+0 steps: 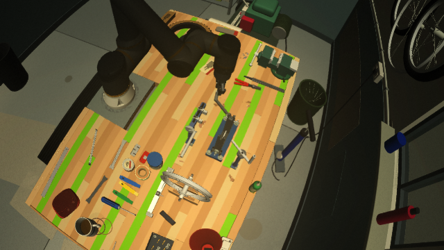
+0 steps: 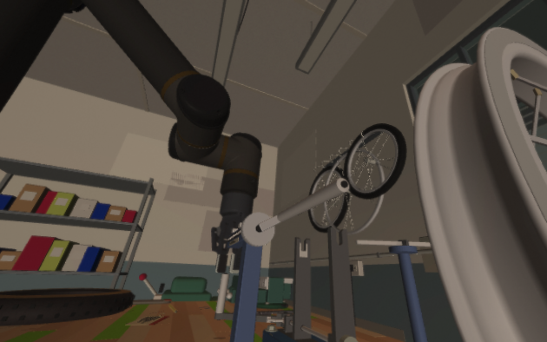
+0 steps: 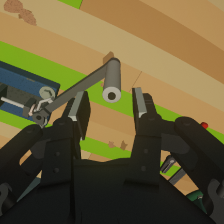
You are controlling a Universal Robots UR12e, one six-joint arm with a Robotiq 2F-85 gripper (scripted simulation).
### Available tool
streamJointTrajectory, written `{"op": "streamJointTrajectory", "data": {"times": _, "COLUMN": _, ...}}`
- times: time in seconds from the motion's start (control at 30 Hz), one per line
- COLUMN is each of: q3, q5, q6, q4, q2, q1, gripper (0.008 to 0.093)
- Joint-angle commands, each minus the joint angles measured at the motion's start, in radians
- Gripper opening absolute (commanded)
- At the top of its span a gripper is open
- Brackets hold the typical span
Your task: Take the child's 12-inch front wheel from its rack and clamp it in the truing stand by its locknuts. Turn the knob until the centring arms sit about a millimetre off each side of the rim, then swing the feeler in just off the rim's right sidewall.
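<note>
The small silver wheel (image 1: 186, 186) lies on its rack near the bench's front edge, its rim (image 2: 473, 182) filling the right of the second side camera. The blue truing stand (image 1: 222, 138) sits mid-bench, empty. Its crank arm (image 3: 77, 86) reaches toward the far end and ends in a grey cylindrical handle (image 3: 111, 80). My gripper (image 3: 111, 108) is open around that handle and holds nothing; the wrist camera shows the handle between the fingers with room on either side. The gripper (image 1: 220, 91) hangs straight down over it.
A green bench vise (image 1: 277, 62) stands at the far right corner, with red pliers (image 1: 242, 83) and a file beside it. A second fixture (image 1: 193, 129) lies left of the stand. Small tools, tape rolls and a mug (image 1: 85, 226) crowd the front left.
</note>
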Motion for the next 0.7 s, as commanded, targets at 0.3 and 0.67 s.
{"op": "streamJointTrajectory", "data": {"times": 0.3, "q3": -0.015, "q5": 0.000, "q6": 0.000, "q4": 0.041, "q2": -0.025, "q1": 0.000, "gripper": 0.0470}}
{"op": "streamJointTrajectory", "data": {"times": 0.67, "q3": -0.017, "q5": 0.000, "q6": 0.000, "q4": 0.044, "q2": -0.027, "q1": 0.000, "gripper": 0.0480}}
